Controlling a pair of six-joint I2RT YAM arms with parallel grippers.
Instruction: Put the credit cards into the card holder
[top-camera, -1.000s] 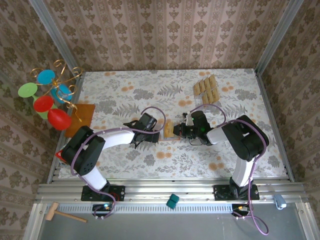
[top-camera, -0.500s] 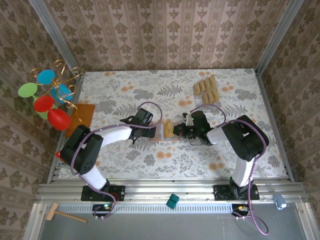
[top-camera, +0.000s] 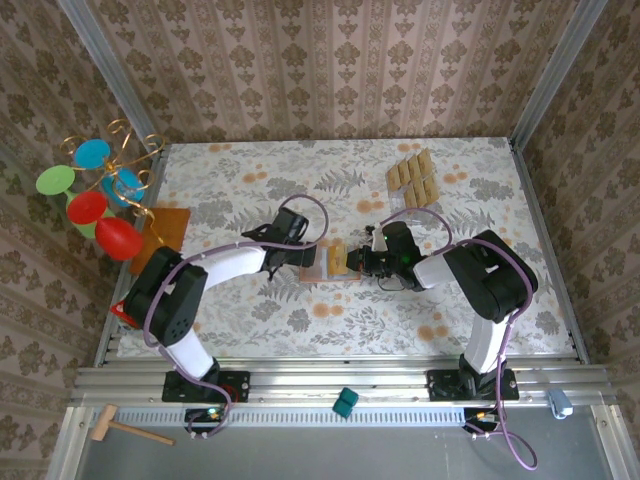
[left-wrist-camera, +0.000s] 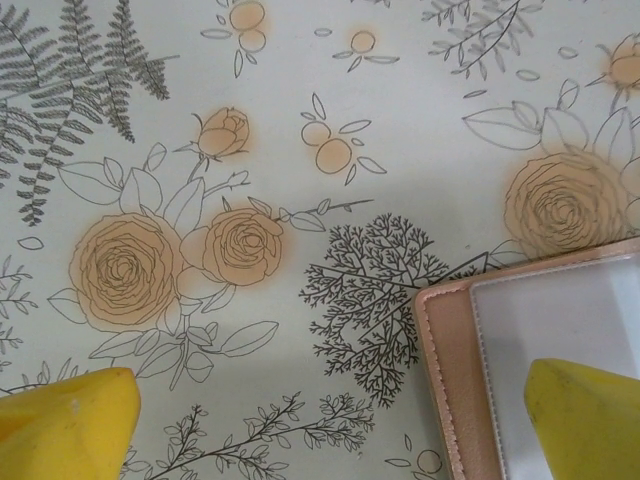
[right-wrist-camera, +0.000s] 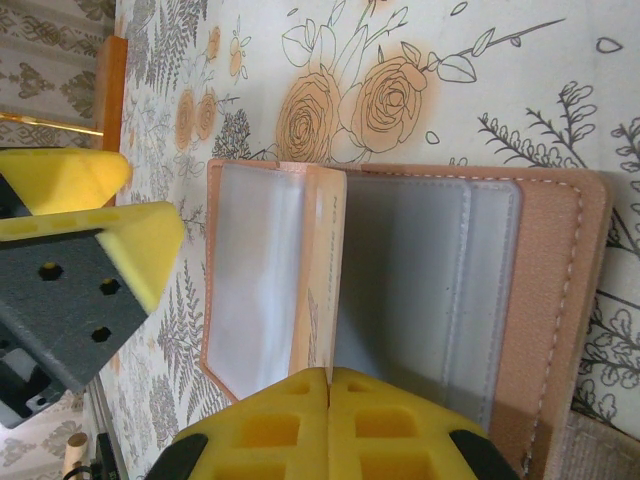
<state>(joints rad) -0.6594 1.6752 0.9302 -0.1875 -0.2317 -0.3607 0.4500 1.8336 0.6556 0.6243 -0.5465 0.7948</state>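
The card holder (top-camera: 320, 272) lies open on the floral cloth, its grey lining up (right-wrist-camera: 440, 290). My right gripper (right-wrist-camera: 328, 378) is shut on one tan credit card (right-wrist-camera: 326, 265), held on edge over the holder's middle fold. In the top view this gripper (top-camera: 353, 262) is at the holder's right side. More credit cards (top-camera: 412, 178) lie in a loose group at the far right. My left gripper (left-wrist-camera: 330, 430) is open just left of the holder (left-wrist-camera: 560, 350). One yellow fingertip (left-wrist-camera: 585, 420) hangs over the holder's corner and the other (left-wrist-camera: 65, 425) over bare cloth.
An orange-brown mat (top-camera: 165, 230) and a wire ornament with coloured discs (top-camera: 100, 195) stand at the left edge. A green block (top-camera: 346, 402) and a wooden mallet (top-camera: 125, 428) lie on the rail in front of the table. Walls close in three sides.
My left arm has swung toward the far side and drawn off the holder, so its left flap now shows. The right gripper and its card have not moved.
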